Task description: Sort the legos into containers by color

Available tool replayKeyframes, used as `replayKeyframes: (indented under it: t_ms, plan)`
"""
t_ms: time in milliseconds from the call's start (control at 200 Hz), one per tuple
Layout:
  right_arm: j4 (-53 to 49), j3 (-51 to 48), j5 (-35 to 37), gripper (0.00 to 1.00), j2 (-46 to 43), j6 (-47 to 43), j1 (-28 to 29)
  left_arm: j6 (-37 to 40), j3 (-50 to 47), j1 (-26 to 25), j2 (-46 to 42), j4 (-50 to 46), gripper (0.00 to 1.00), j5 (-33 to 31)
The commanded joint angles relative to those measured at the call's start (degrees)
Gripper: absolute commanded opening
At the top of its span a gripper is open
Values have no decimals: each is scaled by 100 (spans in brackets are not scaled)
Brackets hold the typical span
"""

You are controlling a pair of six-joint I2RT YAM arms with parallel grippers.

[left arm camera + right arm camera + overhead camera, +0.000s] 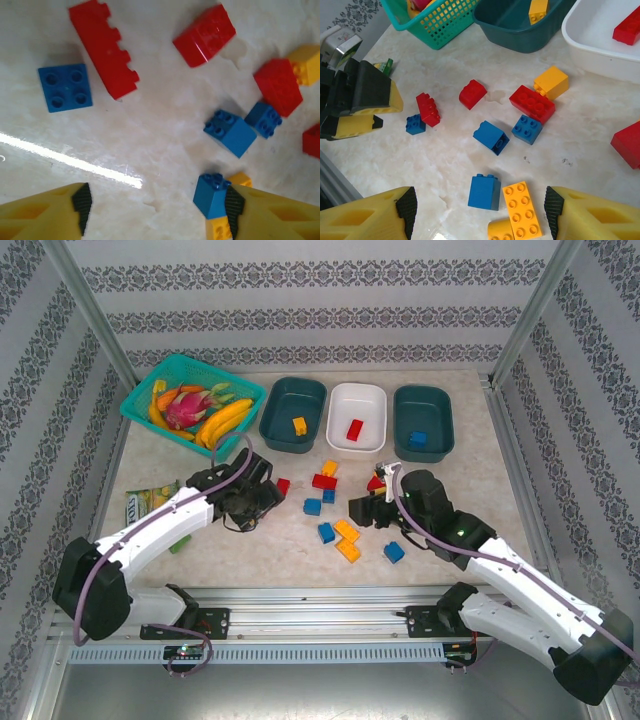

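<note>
Left end effector (157, 212): jaws wide, nothing between them, above the left side of the brick scatter.
Right end effector (480, 215): jaws wide, empty, over a blue brick (484, 191) beside an orange one (522, 210).
Loose legos (326, 532): red, blue and orange, scattered mid-worktop.
Containers: row along the far edge; left teal tub (295, 400) holds one yellow brick (299, 425), white tub (357, 402) one red (354, 430), right teal tub (423, 405) one blue (417, 439).
Fruit basket (140, 405): far-left corner.

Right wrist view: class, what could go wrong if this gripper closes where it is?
1. The blue brick and yellow-orange brick lie side by side well below the fingers of the open right gripper; closing would grab only air.
2. The left gripper sits well to the left, so the two would not collide.
</note>
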Motion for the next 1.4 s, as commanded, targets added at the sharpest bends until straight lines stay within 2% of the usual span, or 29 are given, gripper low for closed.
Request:
replayKeyframes:
  t_ms: [0,85,190,365,664,899,1064,1259,1324,1394]
  plan:
    - [152,-117,-24,70,-3,152,96,-316,-257,325,-238,-128,61,-408]
    - [206,-99,-60,70,62,182,170,-285,-318,716,-62,-60,57,-272]
    - [218,-69,-36,70,88,190,242,-33,-246,1055,258,84,57,-178]
    - [222,-66,44,70,62,203,285,322,109,1348,1028,351,59,84]
    - [266,-99,49,70,70,274,302,506,489,1370,1933,552,58,151]
    - [302,-126,47,70,123,323,314,462,366,1366,2134,486,55,42]
    - [337,-110,38,70,201,315,311,475,346,1365,2346,674,45,53]
    - [331,-48,-14,70,289,251,302,497,420,1341,2503,661,42,-40]
    - [337,-47,-23,71,288,243,303,497,406,1335,2487,691,35,-64]
    - [331,-38,-23,71,299,228,303,497,431,1322,2445,674,32,-113]
